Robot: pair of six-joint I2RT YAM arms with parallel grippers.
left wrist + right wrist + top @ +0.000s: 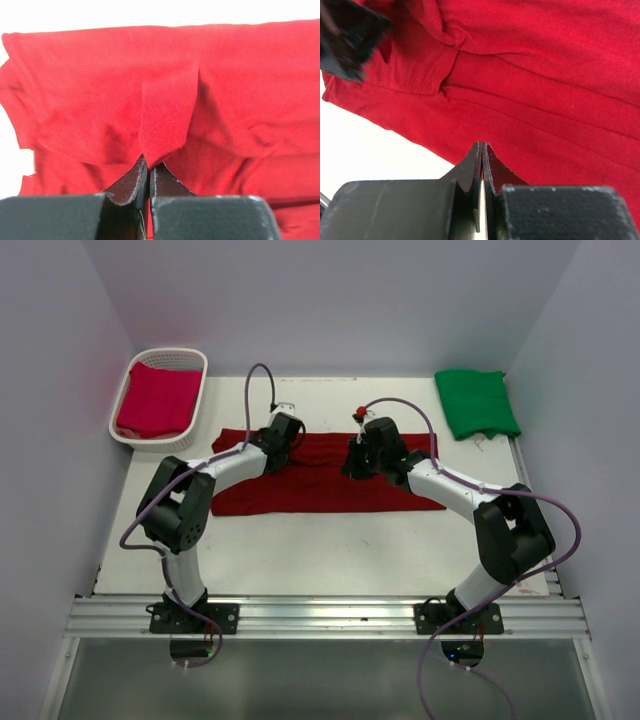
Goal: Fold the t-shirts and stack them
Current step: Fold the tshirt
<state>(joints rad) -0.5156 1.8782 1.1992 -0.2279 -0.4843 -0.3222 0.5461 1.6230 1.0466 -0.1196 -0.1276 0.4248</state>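
Observation:
The dark maroon t-shirt [320, 485] lies as a long folded strip across the middle of the table [330, 545]. My left gripper [289, 443] sits on its back left part and is shut on a raised ridge of the red cloth [165, 115], pinched at the tips [149, 162]. My right gripper [356, 461] is over the shirt's centre right. Its jaws [481, 146] are shut just above the flat cloth [545, 75] near its edge, with no pucker showing between them. A folded green t-shirt [477, 403] lies at the back right. The pinkish crimson t-shirt [157, 400] lies in the basket.
The white lattice basket [170, 354] stands at the back left corner. Grey walls close in the table on three sides. A metal rail [330, 615] with both arm bases runs along the near edge. The left gripper's blurred black body [347, 37] shows in the right wrist view.

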